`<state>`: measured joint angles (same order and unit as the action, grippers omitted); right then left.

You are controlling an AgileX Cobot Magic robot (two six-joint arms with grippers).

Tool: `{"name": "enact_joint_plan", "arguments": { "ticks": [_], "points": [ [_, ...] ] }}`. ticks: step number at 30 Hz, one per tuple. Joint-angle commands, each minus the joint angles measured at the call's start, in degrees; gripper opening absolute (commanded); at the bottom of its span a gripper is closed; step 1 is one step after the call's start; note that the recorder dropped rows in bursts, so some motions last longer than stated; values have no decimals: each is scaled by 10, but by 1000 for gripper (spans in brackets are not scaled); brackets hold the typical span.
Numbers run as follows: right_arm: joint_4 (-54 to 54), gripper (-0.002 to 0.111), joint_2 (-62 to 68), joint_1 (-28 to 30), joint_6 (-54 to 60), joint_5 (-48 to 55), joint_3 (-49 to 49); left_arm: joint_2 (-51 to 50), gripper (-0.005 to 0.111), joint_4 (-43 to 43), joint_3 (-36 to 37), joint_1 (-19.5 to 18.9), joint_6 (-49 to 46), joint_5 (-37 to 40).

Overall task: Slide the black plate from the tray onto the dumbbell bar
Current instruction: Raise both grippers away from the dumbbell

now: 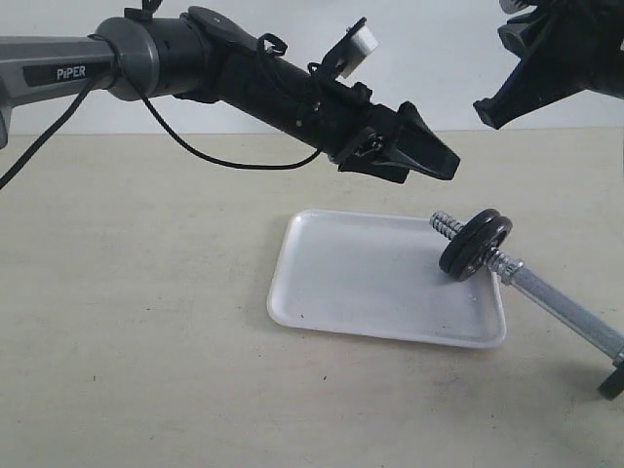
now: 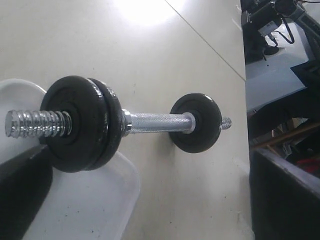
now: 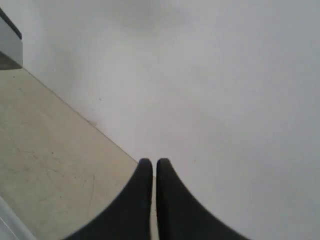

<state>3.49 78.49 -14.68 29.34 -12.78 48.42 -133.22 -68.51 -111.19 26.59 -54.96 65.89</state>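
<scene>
The dumbbell bar lies slanted on the table, its threaded end over the white tray. The small black plate sits on that threaded end, flat against a black disc of about the same size. Both discs stand on the tray's right part. Another black disc is on the bar's far end. My left gripper hovers open above and to the left of the discs, holding nothing; its fingers frame the dumbbell. My right gripper is raised at the top right, shut and empty.
A black cable hangs from the left arm over the beige table. The bar's far disc lies near the right edge of the exterior view. Dark equipment stands beyond the table's edge.
</scene>
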Motion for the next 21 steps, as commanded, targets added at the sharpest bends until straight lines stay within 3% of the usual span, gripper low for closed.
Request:
{"name": "enact_joint_plan", "arguments": {
  "ticks": [1, 21],
  "points": [
    [1, 0, -1, 2, -4, -2, -3, 9, 106, 2, -4, -2, 9, -2],
    [-4, 0, -1, 2, -7, 12, -3, 9, 106, 5, -4, -6, 14, -2]
  ]
}}
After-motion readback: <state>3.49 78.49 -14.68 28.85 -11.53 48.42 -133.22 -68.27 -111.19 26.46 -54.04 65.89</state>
